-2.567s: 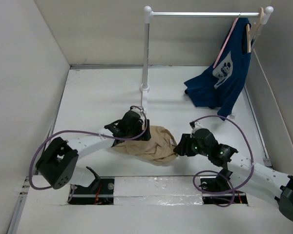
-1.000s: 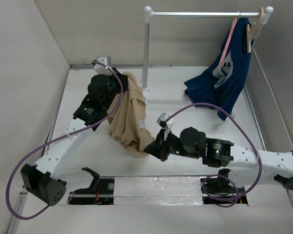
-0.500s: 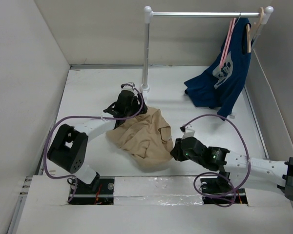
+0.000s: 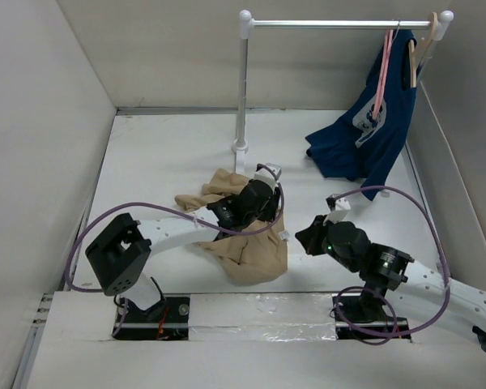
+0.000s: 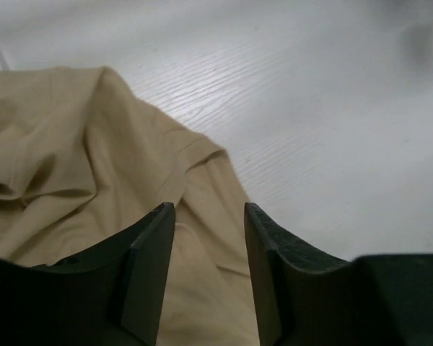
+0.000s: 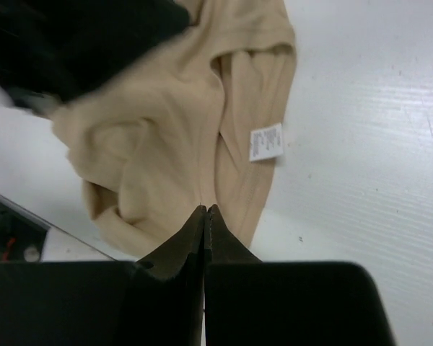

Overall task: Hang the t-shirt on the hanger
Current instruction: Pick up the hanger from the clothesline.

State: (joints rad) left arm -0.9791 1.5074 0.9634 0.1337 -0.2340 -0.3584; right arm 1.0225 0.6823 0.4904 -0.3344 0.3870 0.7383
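Lying crumpled near the front of the table [image 4: 162, 154], the t-shirt [image 4: 245, 253] is resting under the left arm.
The left gripper [image 5: 208, 213] is hovering over it with jaws spread, while the right gripper [image 6: 206, 210] is pointing at its edge, jaws pressed together. The hanger [image 4: 381, 69] is hanging on the rail [image 4: 340, 23], well apart.

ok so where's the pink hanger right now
In the top view the pink hanger hangs on the rail at the upper right, against the dark blue t-shirt and just left of the wooden hanger.
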